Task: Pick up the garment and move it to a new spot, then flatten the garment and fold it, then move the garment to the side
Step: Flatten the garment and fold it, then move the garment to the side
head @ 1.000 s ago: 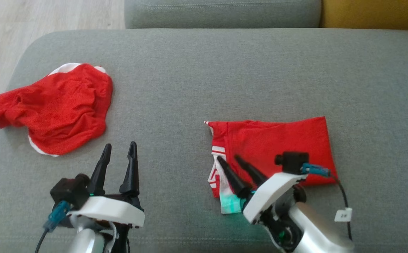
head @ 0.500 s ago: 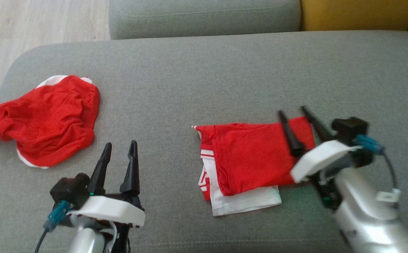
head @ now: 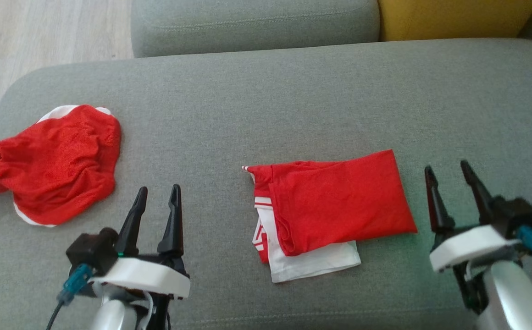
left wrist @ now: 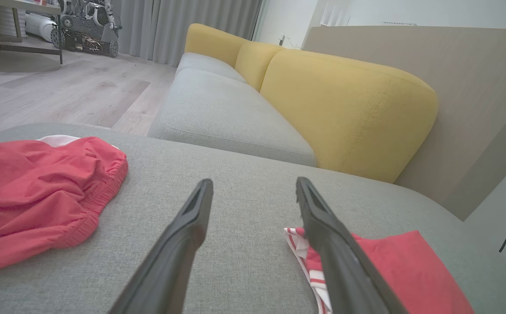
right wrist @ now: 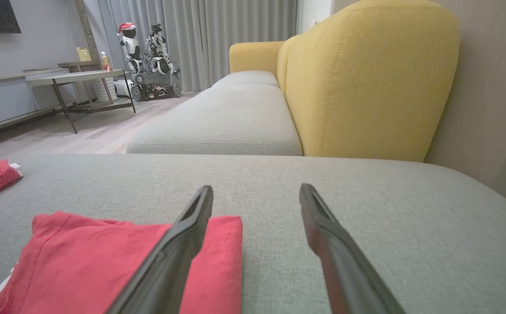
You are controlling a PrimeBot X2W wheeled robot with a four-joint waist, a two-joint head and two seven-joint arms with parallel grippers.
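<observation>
Folded garment (head: 335, 206) lies on the couch (head: 266, 101), now clear of both grippers.
Right gripper (head: 446, 166) hovers just right of it, left gripper (head: 159, 188) well to its left; both spread wide, empty.

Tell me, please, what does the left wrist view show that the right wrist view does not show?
Left wrist view: the striped edge of the folded garment and the gathered waistband of the crumpled garment, close. Right wrist view: a bottle standing on a side table and the red hat of a robot figure. Both: the grey cushion, the yellow backrest, the curtains, both red garments.
</observation>
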